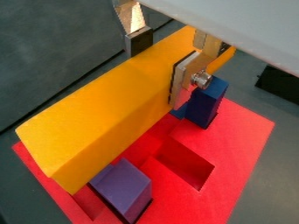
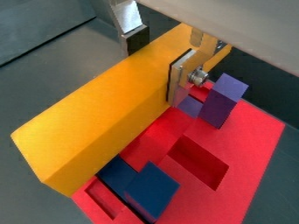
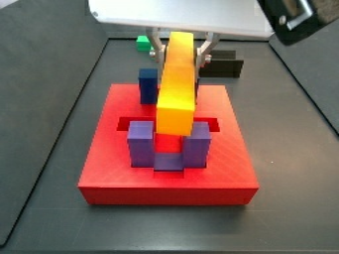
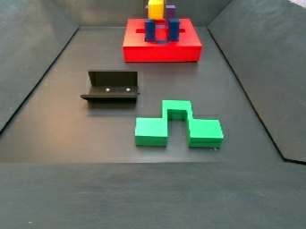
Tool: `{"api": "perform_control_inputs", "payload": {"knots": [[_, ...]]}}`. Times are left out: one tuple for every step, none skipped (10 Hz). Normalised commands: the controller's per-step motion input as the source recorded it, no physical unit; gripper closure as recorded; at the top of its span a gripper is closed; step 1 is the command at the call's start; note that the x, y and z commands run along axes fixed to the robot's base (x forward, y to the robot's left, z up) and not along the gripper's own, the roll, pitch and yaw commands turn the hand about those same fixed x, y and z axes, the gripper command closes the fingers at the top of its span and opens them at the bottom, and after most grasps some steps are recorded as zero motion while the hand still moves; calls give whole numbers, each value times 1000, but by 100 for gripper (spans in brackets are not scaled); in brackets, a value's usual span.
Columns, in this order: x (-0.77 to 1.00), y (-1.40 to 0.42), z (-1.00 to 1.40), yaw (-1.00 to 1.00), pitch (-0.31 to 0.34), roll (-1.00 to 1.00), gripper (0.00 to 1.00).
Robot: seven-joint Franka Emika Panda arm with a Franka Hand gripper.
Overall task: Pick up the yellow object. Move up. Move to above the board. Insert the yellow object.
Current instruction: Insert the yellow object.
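Observation:
My gripper (image 1: pixel 162 57) is shut on the yellow object (image 1: pixel 105 114), a long smooth yellow-orange bar, with one dark pad on each long face. In both wrist views the bar (image 2: pixel 105 122) hangs over the red board (image 2: pixel 251 149) and hides part of its middle. A blue block (image 1: pixel 201 103) and a purple block (image 1: pixel 122 188) rise from the board beside it. An open recessed slot (image 1: pixel 193 162) shows next to the bar. In a side view the bar (image 3: pixel 176 84) runs between the blue block (image 3: pixel 149 81) and the purple blocks (image 3: pixel 139 144). Whether it touches the board (image 3: pixel 166 179) I cannot tell.
The dark fixture (image 4: pixel 111 87) stands on the grey floor in front of the board (image 4: pixel 162 51). A green notched block (image 4: pixel 177 130) lies nearer the front. In a side view the fixture (image 3: pixel 225 66) and the green block (image 3: pixel 142 43) sit beyond the board.

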Motion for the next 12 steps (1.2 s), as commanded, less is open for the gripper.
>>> {"api": "perform_control_inputs", "payload": {"knots": [[-26,-54,-160,357,-36,203,100],[-37,-89,-146,334,-41,154,100],[-100,-134,-51,129,-36,67,100],[-117,-97,-83,49,-24,66,100],[-83,-106,-123,0,-6,91,100],[0,-154,-140,-20,0,127,100],[0,-134,-140,-11,0,116,100],[0,-114,-129,0,0,109,100],[0,-60,-129,0,0,136,100],[71,0,-131,0,0,137,100],[66,0,-120,0,0,127,100],[69,0,-114,0,0,124,100]]}}
